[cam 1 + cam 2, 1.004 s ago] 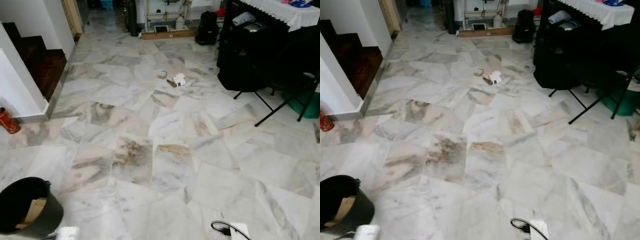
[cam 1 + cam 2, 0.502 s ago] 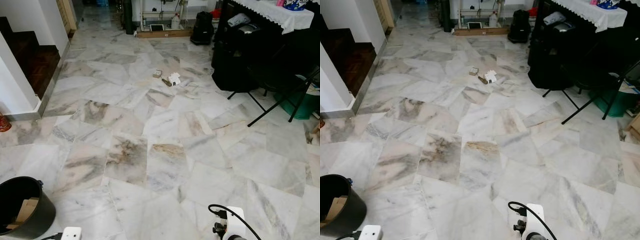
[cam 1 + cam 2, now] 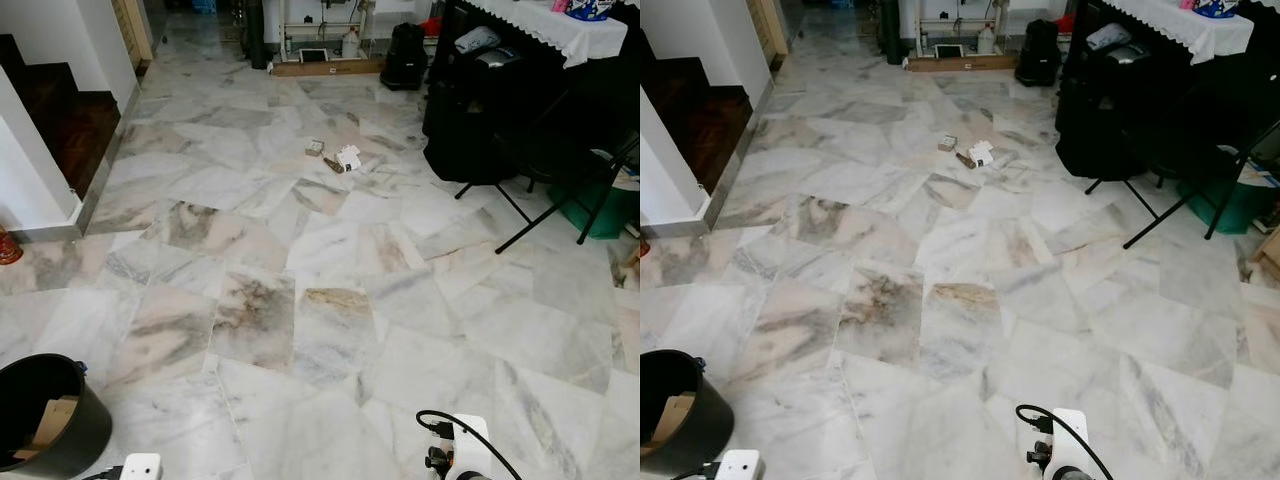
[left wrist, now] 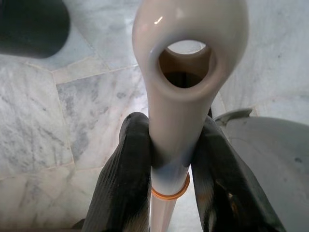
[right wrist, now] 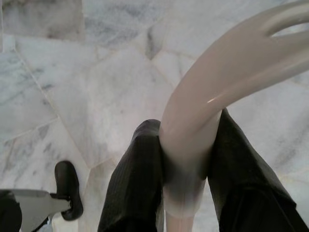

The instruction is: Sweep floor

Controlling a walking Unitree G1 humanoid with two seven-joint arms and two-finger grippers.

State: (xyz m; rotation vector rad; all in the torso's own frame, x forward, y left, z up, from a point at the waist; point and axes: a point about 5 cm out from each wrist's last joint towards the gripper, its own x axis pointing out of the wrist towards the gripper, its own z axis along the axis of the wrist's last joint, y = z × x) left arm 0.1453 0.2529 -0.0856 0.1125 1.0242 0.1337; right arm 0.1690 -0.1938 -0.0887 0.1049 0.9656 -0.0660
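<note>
Small litter [image 3: 338,158], a few bits of paper and card, lies far ahead on the marble floor [image 3: 330,300]. A black bucket [image 3: 45,415] with cardboard inside stands at my lower left. In the left wrist view my left gripper [image 4: 174,133] is shut on a white handle [image 4: 186,58] with a hole at its end and an orange ring. My right gripper [image 5: 186,130] is shut on a white curved handle [image 5: 227,72] that forks further out. White wrist parts [image 3: 465,450] show at the bottom edge.
Dark wooden stairs [image 3: 70,110] and a white wall [image 3: 30,170] close the left. Black covered furniture [image 3: 480,120], folding chair legs [image 3: 540,215] and a green basin [image 3: 600,210] crowd the right. A red can [image 3: 6,246] sits by the wall. A black bag [image 3: 405,55] stands far back.
The camera shifted during the first half second, bringing more of the right wrist part into view at the bottom. Since then the picture is steady. Nothing on the floor has moved.
</note>
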